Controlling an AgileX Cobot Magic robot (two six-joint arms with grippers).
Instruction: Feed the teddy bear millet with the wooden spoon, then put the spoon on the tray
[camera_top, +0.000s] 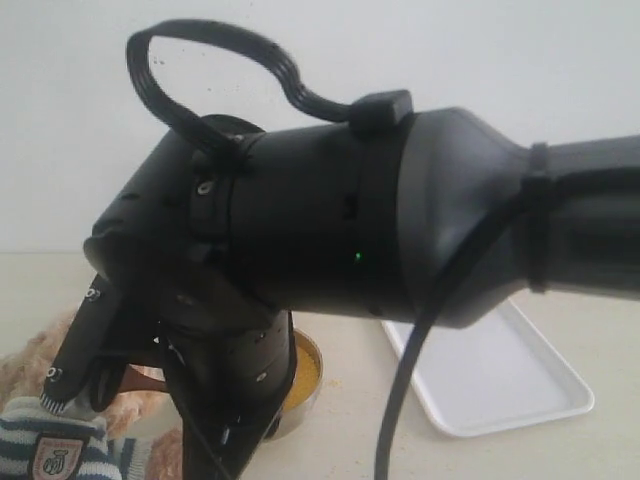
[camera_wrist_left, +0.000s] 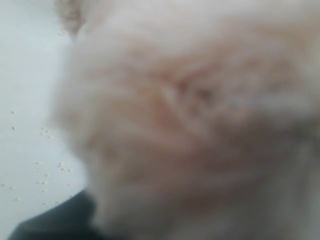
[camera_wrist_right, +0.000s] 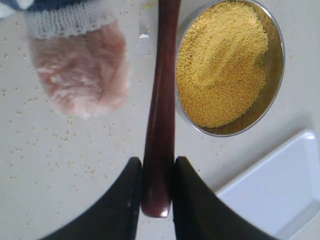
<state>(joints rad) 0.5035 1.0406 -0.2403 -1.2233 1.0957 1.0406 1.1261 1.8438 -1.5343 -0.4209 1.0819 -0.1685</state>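
Observation:
The wooden spoon (camera_wrist_right: 160, 100) is dark reddish-brown, and my right gripper (camera_wrist_right: 157, 161) is shut on its handle end. The handle runs past the steel bowl of yellow millet (camera_wrist_right: 220, 65) toward the teddy bear's furry paw (camera_wrist_right: 80, 75) and striped cuff; the spoon's bowl is out of frame. In the exterior view the right arm fills the middle and a bit of the spoon (camera_top: 140, 378) shows above the teddy bear (camera_top: 40, 455). The millet (camera_top: 303, 375) and the white tray (camera_top: 500, 380) lie behind. Blurred bear fur (camera_wrist_left: 190, 125) fills the left wrist view, pressed against one dark finger (camera_wrist_left: 50, 220).
Loose grains are scattered on the pale table (camera_wrist_right: 60, 150) round the bear and bowl. A corner of the tray (camera_wrist_right: 280, 190) lies close to the right gripper, beside the steel bowl's rim (camera_wrist_right: 278, 75). A black cable (camera_top: 430, 330) hangs from the arm.

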